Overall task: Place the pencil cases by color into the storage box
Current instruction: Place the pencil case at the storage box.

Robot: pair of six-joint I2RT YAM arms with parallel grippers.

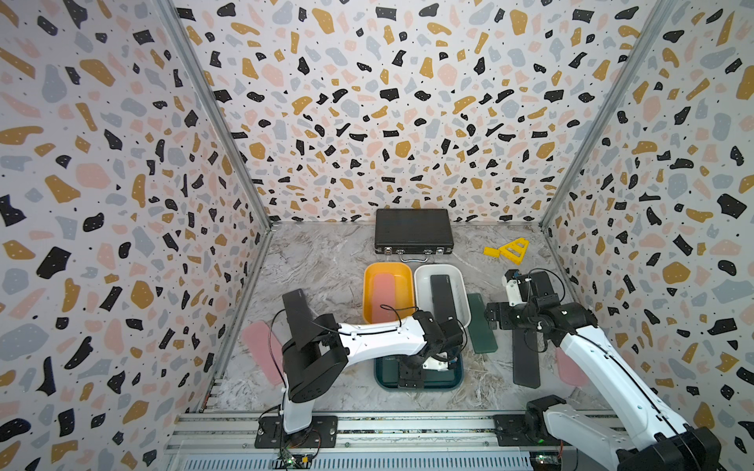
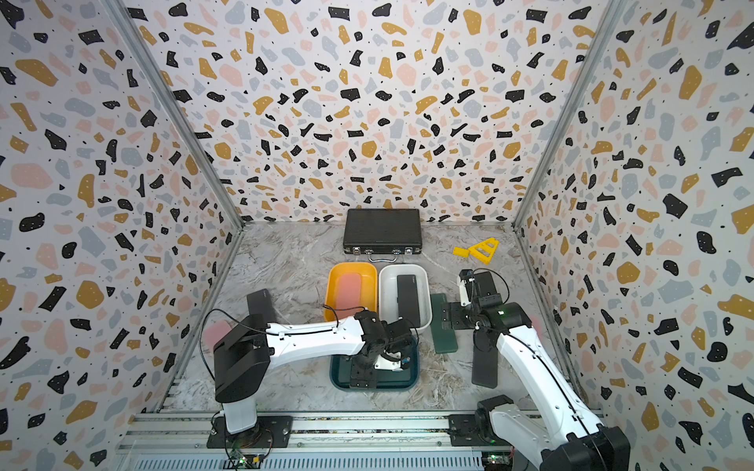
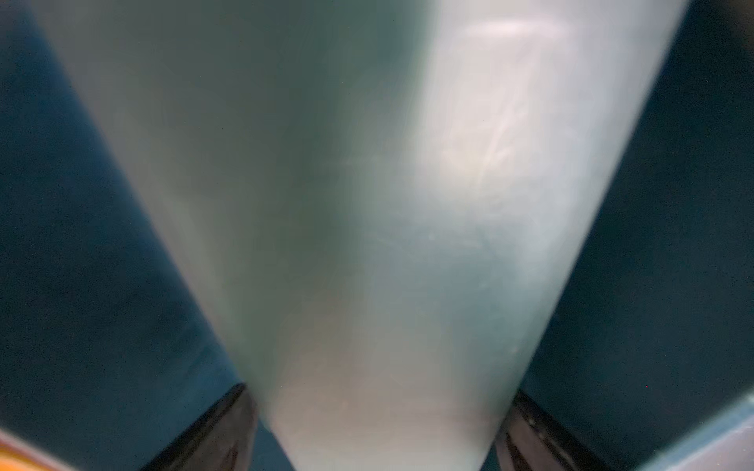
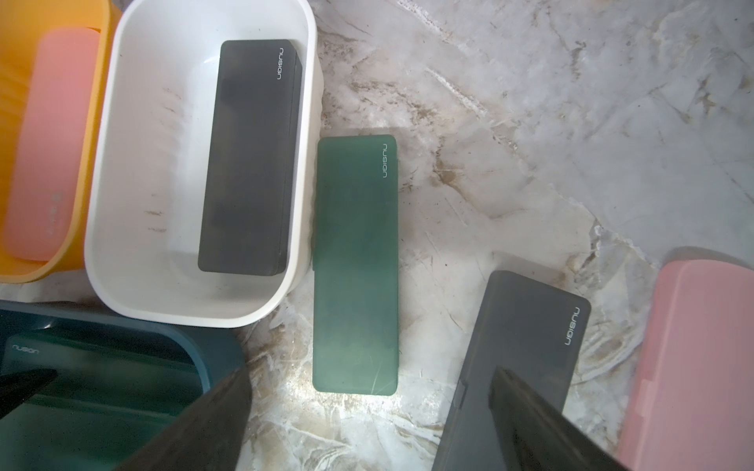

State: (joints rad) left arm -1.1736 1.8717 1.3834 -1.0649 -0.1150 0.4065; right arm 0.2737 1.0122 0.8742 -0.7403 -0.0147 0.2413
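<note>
Looking down, we find the left gripper (image 1: 409, 373) lowered into the teal tub (image 4: 175, 332), its fingers (image 3: 220, 428) flanking a green case (image 3: 367, 204) that lies inside. Whether they pinch it or stand clear we cannot tell, for the wrist view is blurred. The left arm passes the near end of the yellow tub (image 1: 367, 293), where a pink case (image 1: 383, 299) lies, and hides much of the teal tub.

The right gripper (image 1: 493, 319) hangs spread wide and empty near a second green case (image 4: 355, 265). That case lies flat on the table (image 1: 318, 261), one long side against the white tub (image 4: 102, 163), which holds a black case (image 4: 251, 155). A loose black case (image 1: 526, 363) lies partly under the right arm, with a loose pink case (image 4: 701, 346) just beyond it.

Beside the left arm we see a far-left pink case (image 1: 259, 346) and a far-left black case (image 1: 296, 310). At the back sit a black briefcase (image 1: 414, 232) and yellow plastic pieces (image 1: 510, 248).
</note>
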